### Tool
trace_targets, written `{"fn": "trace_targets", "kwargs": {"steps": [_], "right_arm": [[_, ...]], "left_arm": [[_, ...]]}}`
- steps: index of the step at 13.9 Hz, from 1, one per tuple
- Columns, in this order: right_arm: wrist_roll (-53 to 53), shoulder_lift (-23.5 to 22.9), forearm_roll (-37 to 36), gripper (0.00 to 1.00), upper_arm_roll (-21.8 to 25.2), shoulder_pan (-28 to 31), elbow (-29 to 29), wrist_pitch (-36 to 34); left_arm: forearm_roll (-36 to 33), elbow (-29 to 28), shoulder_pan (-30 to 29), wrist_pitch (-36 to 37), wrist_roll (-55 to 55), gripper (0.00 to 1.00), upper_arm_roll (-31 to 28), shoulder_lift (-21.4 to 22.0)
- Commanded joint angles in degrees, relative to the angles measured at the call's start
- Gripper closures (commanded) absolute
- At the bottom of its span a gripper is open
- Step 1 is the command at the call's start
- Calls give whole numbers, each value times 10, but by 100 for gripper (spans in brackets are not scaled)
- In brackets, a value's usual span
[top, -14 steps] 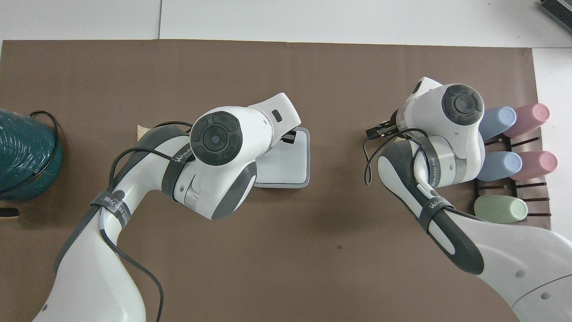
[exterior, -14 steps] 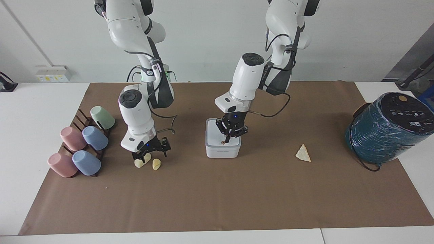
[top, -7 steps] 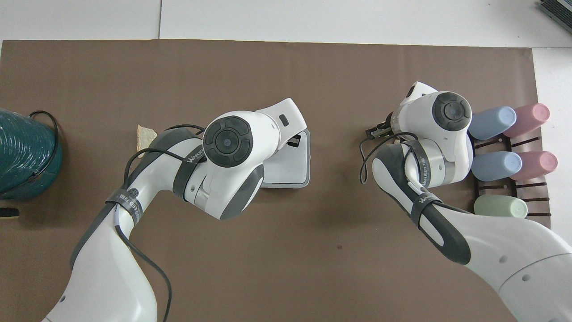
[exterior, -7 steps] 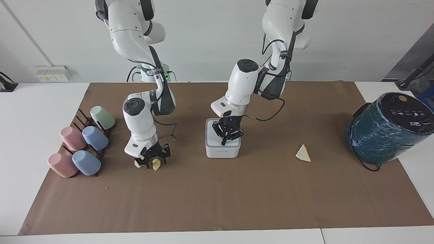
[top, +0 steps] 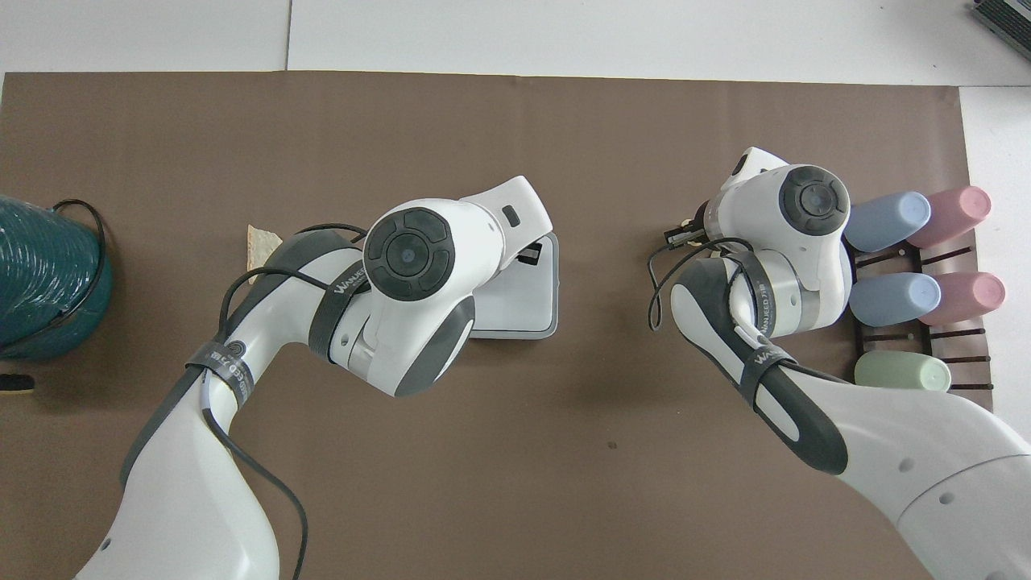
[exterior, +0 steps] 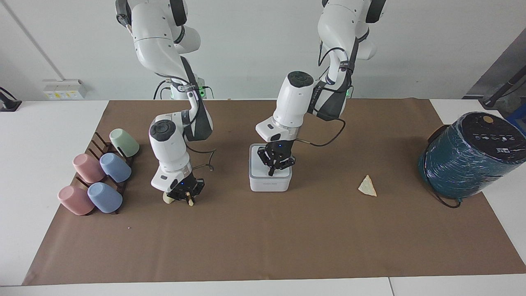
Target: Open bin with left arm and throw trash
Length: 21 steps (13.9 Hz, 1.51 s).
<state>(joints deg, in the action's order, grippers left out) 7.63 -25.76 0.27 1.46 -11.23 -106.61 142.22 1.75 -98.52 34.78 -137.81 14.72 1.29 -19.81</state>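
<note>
The left end effector (exterior: 273, 168) is pressed down on the lid of the bin (exterior: 270, 180), fingertips pinched together with nothing between them; the lid is seen lying flat, not yet raised. The white, grey-rimmed bin sits mid-surface. At about nine o'clock from it in the facing view, the right end effector (exterior: 185, 195) is down on the brown mat (exterior: 263, 238), closing on the small nugget of trash (exterior: 190, 202). The rounded lump (exterior: 167, 198) is left just beside it, toward the cups (exterior: 102, 181). So the carry, judged from here, runs sideways toward three o'clock, and depends on the lid being lifted first. The triangular wedge (exterior: 367, 186) lies flat at the bin's three o'clock, nearer the left arm, pale cream and thin.
</note>
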Motion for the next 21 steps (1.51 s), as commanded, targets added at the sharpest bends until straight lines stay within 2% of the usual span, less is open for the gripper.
{"fn": "trace_targets", "kwargs": {"steps": [1, 5, 8, 12, 15, 18, 20, 21], "right_arm": [[-19, 32, 41, 100, -7, 2, 14, -53], [-116, 97, 75, 100, -8, 1, 18, -98], [-250, 136, 77, 100, -57, 0, 28, -128], [-375, 135, 98, 100, -123, 1, 55, -126], [-401, 129, 187, 100, -141, -19, 55, -113], [-468, 107, 190, 100, -141, -58, 51, -67], [-478, 93, 190, 100, -141, -72, 45, -49], [-478, 92, 190, 100, -141, -72, 41, -49]], "left_arm": [[2, -17, 7, 65, 8, 100, -9, 57], [1, -14, 4, 139, 9, 100, -11, 99], [0, -17, -8, 203, 5, 100, -14, 143], [-1, -26, -59, 274, 0, 100, -12, 187], [-2, -25, -95, 269, -16, 100, -12, 188], [-1, -26, -152, 244, -66, 100, -12, 182], [-1, -33, -175, 220, -76, 44, -12, 173], [-1, -38, -192, 204, -94, 27, -12, 167]]}}
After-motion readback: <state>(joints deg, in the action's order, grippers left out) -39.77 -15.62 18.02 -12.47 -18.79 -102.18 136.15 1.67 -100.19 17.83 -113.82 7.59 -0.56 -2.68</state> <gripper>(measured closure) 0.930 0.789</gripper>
